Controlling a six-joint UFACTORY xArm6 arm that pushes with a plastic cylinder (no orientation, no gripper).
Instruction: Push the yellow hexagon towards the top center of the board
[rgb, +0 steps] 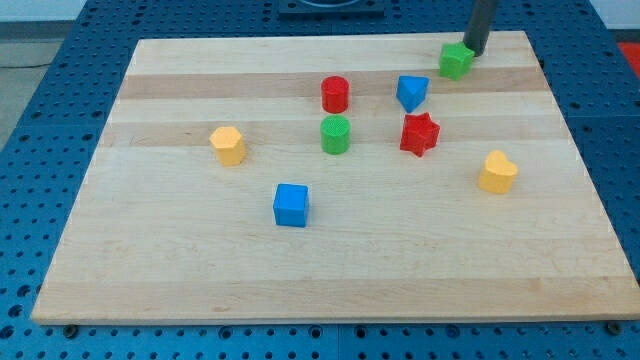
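Observation:
The yellow hexagon (229, 145) lies on the wooden board (180, 270) at the view's left, about mid-height. My tip (473, 50) is near the board's top right, touching the upper right side of a green block (456, 60). The tip is far from the yellow hexagon, across the board to its upper right.
A red cylinder (335, 94), a green cylinder (335, 134), a blue block (412, 93) and a red star (420, 134) cluster around the middle. A yellow heart-like block (497, 172) lies at the right. A blue cube (291, 205) lies below centre.

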